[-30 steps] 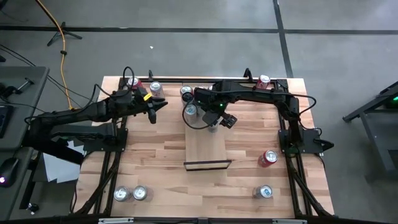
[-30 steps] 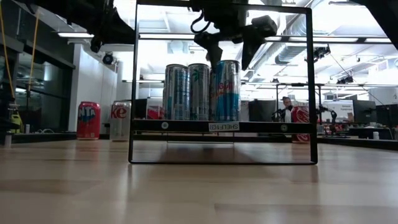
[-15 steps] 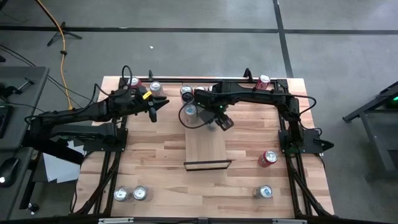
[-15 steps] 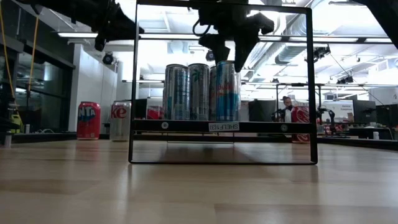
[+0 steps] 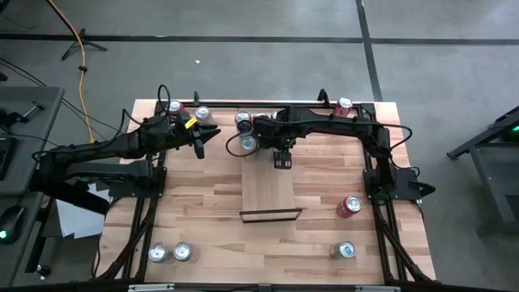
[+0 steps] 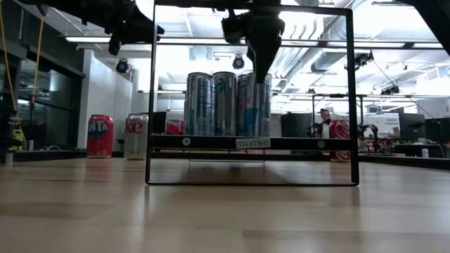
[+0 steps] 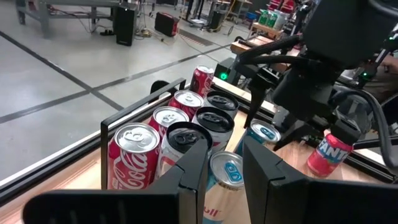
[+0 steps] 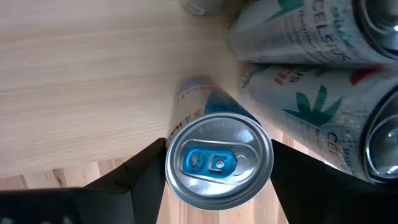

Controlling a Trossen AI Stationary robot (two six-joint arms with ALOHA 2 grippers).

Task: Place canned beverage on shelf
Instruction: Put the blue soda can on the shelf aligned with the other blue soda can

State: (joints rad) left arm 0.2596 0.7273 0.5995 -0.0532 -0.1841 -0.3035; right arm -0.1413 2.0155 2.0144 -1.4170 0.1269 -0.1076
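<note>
The right gripper stands directly over the blue-and-silver can, which sits upright on the shelf at its far end, just beside two pale tall cans. Its fingers flank the can's top on either side; whether they press it or stand just clear cannot be told. Judgement: the can appears seated. A clean finish calls for a full release, then a straight vertical withdrawal, avoiding the neighbouring cans. The left gripper, fingers slightly apart and holding nothing, waits above the cans at the desk's far edge.
</note>
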